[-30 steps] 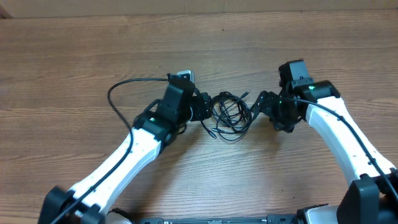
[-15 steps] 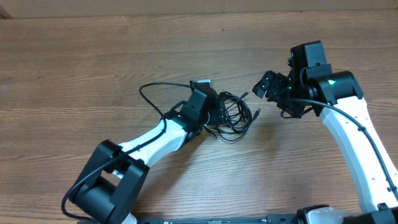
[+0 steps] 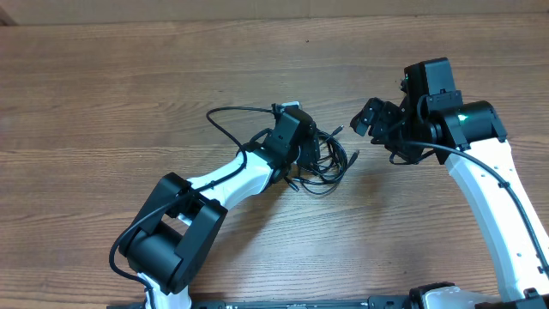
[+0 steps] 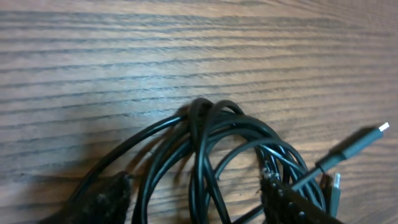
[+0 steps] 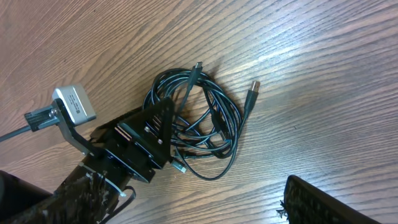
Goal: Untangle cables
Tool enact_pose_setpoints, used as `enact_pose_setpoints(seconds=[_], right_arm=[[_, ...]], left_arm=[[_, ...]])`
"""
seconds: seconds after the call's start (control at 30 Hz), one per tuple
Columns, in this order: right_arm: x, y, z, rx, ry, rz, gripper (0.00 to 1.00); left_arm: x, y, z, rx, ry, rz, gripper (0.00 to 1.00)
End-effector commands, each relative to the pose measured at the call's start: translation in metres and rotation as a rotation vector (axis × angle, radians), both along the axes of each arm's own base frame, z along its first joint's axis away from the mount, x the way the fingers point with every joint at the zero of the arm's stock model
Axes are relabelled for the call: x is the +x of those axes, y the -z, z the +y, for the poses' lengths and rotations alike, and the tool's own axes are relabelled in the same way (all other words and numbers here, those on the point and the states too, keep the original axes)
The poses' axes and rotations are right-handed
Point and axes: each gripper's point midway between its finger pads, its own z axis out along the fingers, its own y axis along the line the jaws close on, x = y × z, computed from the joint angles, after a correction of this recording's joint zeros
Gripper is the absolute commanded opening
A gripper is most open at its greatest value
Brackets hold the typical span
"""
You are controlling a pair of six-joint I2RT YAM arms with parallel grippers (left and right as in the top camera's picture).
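The two thin black flexible cables lie as one knotted coil near the middle of the brown wood-grain surface. Their loops are stacked over each other, w/ a silver-tipped plug sticking out on the side toward the right arm. We can't tell which loop belongs to which cord.

The left pincer sits low over the coil's left side, jaws released & spread. Several strands run between its two fingers, but none is pinched as far as the wrist view shows. The right pincer hangs near the coil, apart from it, released, holding nothing.

We judge the step as getting a first hold: the tangle isn't opened yet, so the task is at an early stage. Next move, imo: the left pincer clenches on one or two strands only, not the whole bunch, while the right goes for the free plug end & draws it outward. Risk: gripping both cords together just drags the coil.
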Motion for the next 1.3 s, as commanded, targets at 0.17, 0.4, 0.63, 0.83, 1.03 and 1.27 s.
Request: enact_pose_setpoints(seconds=[0.17, 0.4, 0.63, 0.83, 1.03, 1.27], right_arm=[[-0.001, -0.015, -0.002, -0.006, -0.002, -0.032, 0.90], [-0.001, -0.014, -0.002, -0.006, -0.002, -0.029, 0.90], [-0.003, -0.013, -0.002, -0.004, -0.003, -0.020, 0.90], [-0.008, -0.008, -0.001, 0.001, -0.008, 0.007, 0.90], [-0.009, 0.004, 0.007, 0.044, -0.029, 0.019, 0.90], [-0.003, 0.013, 0.031, 0.167, -0.093, 0.000, 0.90]], left_arm=[[0.004, 0.017, -0.001, -0.004, -0.073, 0.035, 0.56], [0.006, 0.005, -0.005, -0.037, -0.046, 0.035, 0.10], [0.010, -0.048, 0.019, -0.023, -0.031, -0.022, 0.04], [0.001, -0.122, 0.041, -0.076, -0.023, -0.111, 0.04], [-0.013, -0.163, 0.038, -0.122, 0.160, -0.194, 0.04], [-0.025, -0.172, 0.041, -0.195, 0.336, -0.188, 0.04]])
